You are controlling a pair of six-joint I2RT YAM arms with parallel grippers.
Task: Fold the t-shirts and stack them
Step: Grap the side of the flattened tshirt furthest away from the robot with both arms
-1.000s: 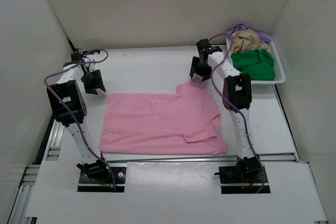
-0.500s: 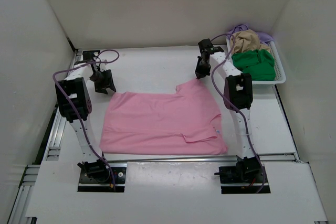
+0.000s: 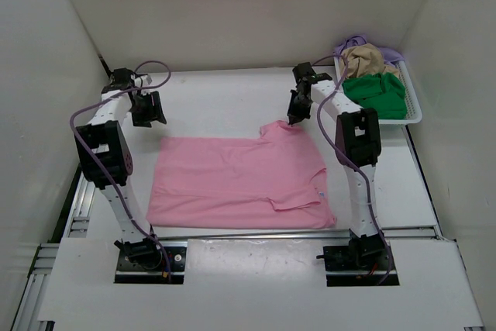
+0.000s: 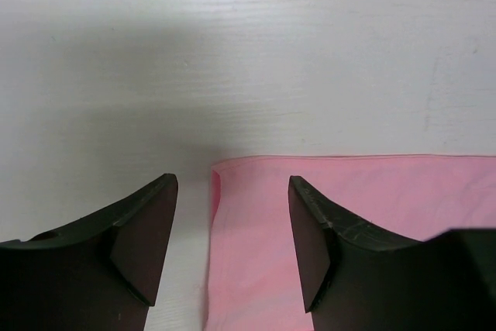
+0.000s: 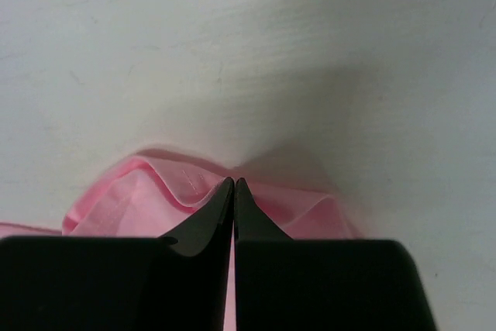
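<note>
The pink t-shirt (image 3: 240, 180) lies spread flat on the counter (image 3: 217, 98). The other shirts (image 3: 372, 83) sit heaped in the basket (image 3: 415, 114) at the far right. The right fingers (image 5: 229, 201) are clenched on a small pucker of cloth at the shirt's far right corner. Only a thin fold seems caught at the very tips, and how much is truly pinched cannot be told. If the arm lifts or drags sharply, that slight hold may slip and the corner drop back. The left fingers (image 3: 147, 110) are released and hover by the far left corner. In the left wrist view the corner lies between the two tips, nearer the left one, with bare counter beyond. If they descend there, they may close on the hem's extreme edge, or on nothing. Should one side lift while the other misses, the shirt would likely skew or bunch, and the fold would come out crooked. A pinch through both layers, or a scrape on the counter, is a lesser risk.
</note>
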